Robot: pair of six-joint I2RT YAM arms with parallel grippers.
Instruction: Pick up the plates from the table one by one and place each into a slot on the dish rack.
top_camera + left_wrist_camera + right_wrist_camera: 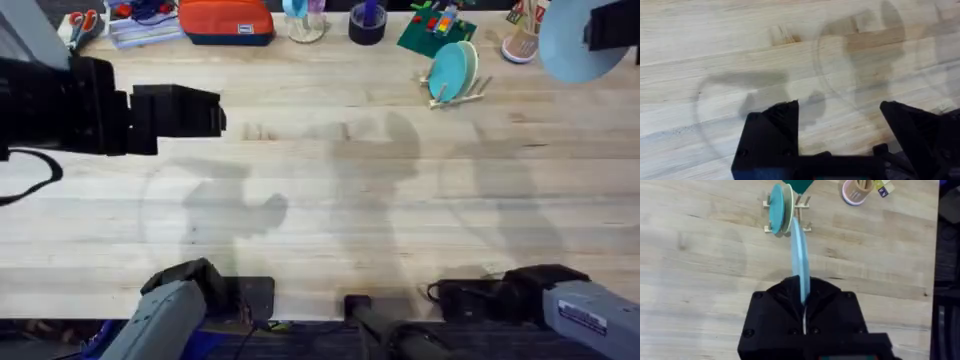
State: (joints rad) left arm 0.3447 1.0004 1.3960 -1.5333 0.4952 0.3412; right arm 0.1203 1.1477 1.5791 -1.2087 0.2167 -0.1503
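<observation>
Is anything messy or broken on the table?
Nothing stands out. The small wooden dish rack stands upright with a teal plate slotted on edge, and the right tool holds a pale sky-blue round plate cleanly by its rim.

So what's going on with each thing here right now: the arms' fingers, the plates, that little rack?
Right gripper: fingers shut on the pale blue plate, held above the table.
Pale blue plate: held on edge, in the air, not yet in the rack.
Left gripper: fingers open, holding nothing, above bare table.
Dish rack: upright at the table's far side, plates in it.
Teal plate: standing on edge in the rack.
</observation>
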